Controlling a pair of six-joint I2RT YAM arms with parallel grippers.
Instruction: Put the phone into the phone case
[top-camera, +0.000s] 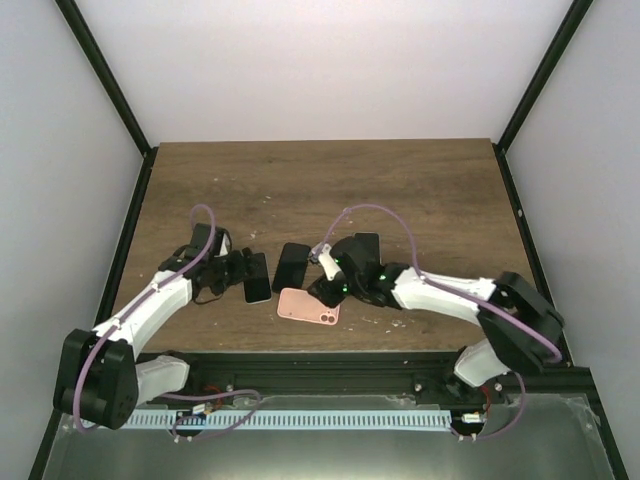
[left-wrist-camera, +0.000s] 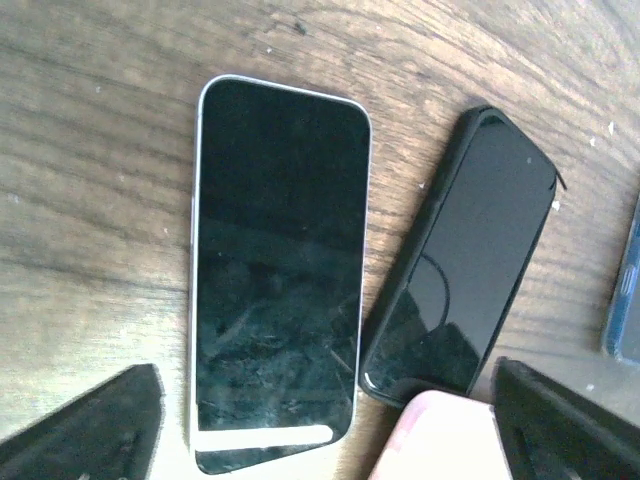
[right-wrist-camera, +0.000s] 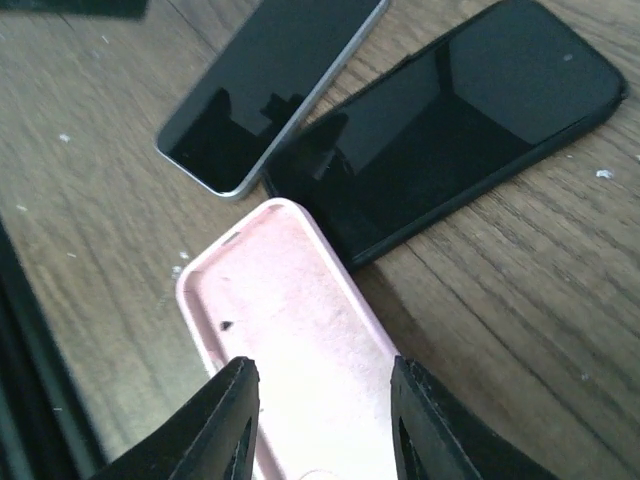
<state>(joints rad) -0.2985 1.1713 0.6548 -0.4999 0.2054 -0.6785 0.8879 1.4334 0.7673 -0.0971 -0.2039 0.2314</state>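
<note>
While phone (top-camera: 258, 277) lies screen-up, long axis near-far, pink case (top-camera: 308, 305) crosswise.

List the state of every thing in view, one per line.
Phone: bare, flat, screen up, not in a case.
Pink case: empty, open side up, flat.
Black case: flat beside the phone; whether filled, cannot tell.
Left gripper: open, holding nothing.
Right gripper: fingers parted over pink case; grip unclear.

Low and angled inward, the left gripper (left-wrist-camera: 330, 430) stands spread wide, the right gripper (right-wrist-camera: 322, 420) narrower.
</note>
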